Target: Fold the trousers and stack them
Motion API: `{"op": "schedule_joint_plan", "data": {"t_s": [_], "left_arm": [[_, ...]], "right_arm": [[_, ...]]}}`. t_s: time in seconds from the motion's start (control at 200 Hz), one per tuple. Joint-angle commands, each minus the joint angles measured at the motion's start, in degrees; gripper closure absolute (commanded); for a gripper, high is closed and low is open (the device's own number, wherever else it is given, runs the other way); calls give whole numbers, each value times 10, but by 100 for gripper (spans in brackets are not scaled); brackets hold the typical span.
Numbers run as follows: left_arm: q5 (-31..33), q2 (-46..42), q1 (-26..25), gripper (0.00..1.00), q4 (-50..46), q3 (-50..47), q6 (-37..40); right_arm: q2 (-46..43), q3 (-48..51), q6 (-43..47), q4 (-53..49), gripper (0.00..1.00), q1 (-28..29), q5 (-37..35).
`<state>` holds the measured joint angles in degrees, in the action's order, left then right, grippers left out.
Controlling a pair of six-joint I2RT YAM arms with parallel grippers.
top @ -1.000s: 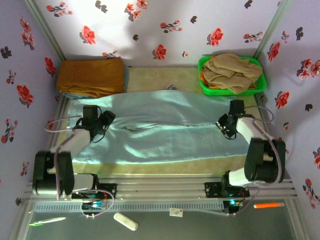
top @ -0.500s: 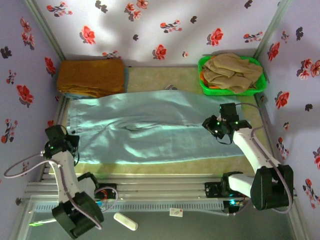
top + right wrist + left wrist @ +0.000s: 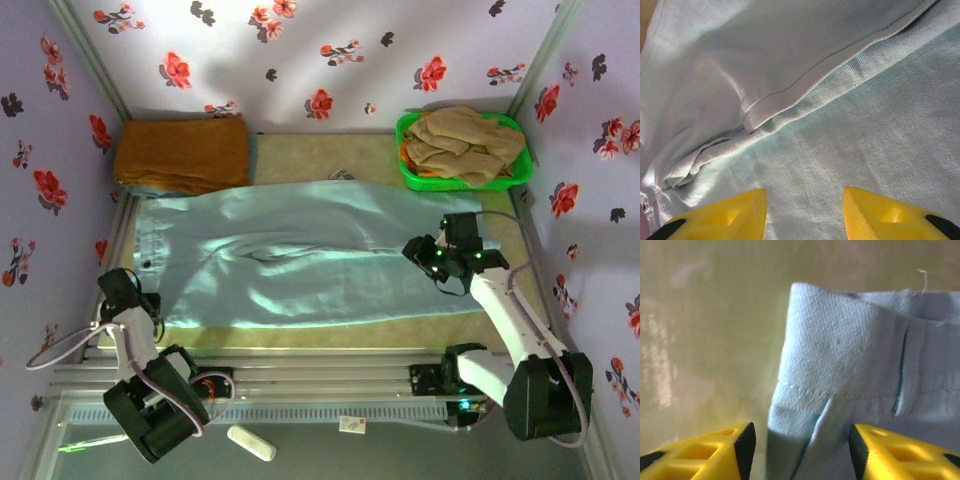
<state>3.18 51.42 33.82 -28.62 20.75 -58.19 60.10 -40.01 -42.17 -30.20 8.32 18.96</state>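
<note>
1. Trousers [image 3: 300, 255]: pale aqua, spread flat on the yellow-green mat [image 3: 320, 150], just in front of the green basket [image 3: 440, 183] and reaching well away to its left. The waist is at the end far from the basket and the leg ends are below it.
2. Left claw [image 3: 125, 290]: at the waist corner, the point of the trousers farthest from the basket. In the left wrist view the claw [image 3: 800, 440] has its yellow fingers [image 3: 715, 450] spread wide. The waistband corner of the trousers [image 3: 840, 365], with a belt loop, lies between them, unclamped. I cannot tell whether it touches them.
3. Right claw [image 3: 428, 255]: over the leg end, near the basket and in front of it. In the right wrist view the claw [image 3: 802, 205] is parted wide above a seam fold in the trousers [image 3: 840, 100] and holds nothing. I cannot tell whether it touches the cloth.
4. Beige garment [image 3: 465, 140]: heaped inside the basket.
5. Mustard cloth [image 3: 180, 155]: folded, well to the left of the basket, beside the waist end.
6. White card [image 3: 350, 425]: on the near ledge, far in front of the basket. Its markings are too small to read.
7. Orange pen [image 3: 538, 410]: on the same ledge, in front of the basket. Any lettering is illegible.
</note>
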Motion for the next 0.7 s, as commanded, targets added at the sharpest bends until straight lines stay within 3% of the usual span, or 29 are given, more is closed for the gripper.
{"op": "schedule_joint_plan", "data": {"t_s": [0.0, 0.26, 0.455, 0.695], "left_arm": [[-11, 9, 8, 55, 73, -18, 12], [-52, -19, 9, 100, 62, -29, 29], [-109, -111, 9, 100, 9, -14, 24], [-172, -165, 9, 100, -61, 31, 29]], "right_arm": [[-20, 7, 14, -27, 56, 4, 8], [-39, -2, 30, -102, 54, -17, -46], [-77, 7, 36, -152, 51, -116, -35], [-118, 41, -40, -212, 32, -160, -184]]}}
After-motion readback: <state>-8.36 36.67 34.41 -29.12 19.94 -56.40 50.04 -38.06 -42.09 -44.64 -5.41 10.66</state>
